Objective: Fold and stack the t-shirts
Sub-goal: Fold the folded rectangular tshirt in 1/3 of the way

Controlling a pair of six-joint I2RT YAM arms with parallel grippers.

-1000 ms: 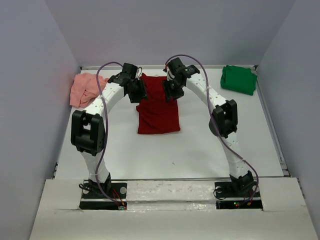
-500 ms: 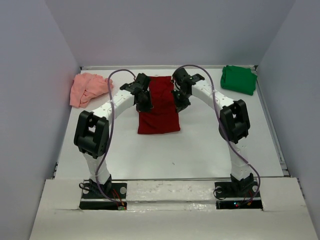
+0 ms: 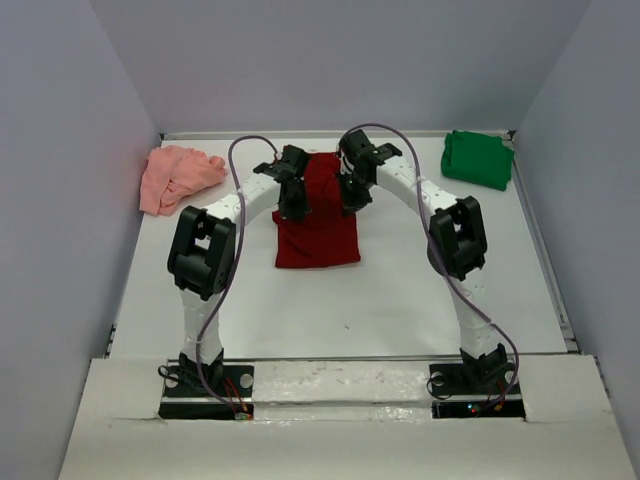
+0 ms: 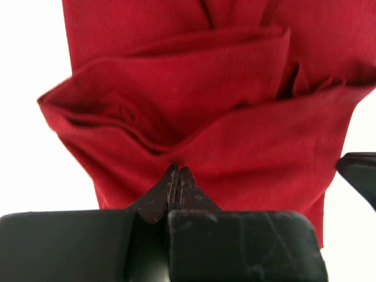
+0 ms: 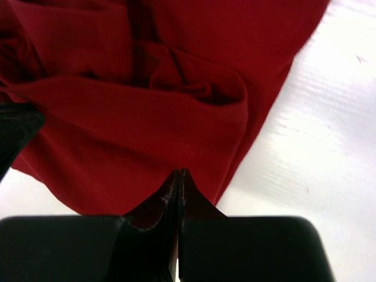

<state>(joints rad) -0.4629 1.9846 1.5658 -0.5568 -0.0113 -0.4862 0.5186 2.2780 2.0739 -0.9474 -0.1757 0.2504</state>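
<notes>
Mid-fold on dark red t-shirt (image 3: 318, 238) — left gripper (image 4: 176, 171) and right gripper (image 5: 178, 172) each shut and empty over its middle; next, probably pinch it and carry evenly toward 6 o'clock hem.

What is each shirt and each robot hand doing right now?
red shirt: partly folded, under both grippers
pink shirt: crumpled, at far left
green shirt: roughly folded, at far right
left gripper: shut, empty, above the red shirt
right gripper: shut, empty, above the red shirt

No text, label, brand, number or sign readable anywhere, dark red t-shirt (image 3: 318, 235) plain, green t-shirt (image 3: 478, 160) plain, pink t-shirt (image 3: 175, 177) plain, white worktop (image 3: 390, 300) unmarked
</notes>
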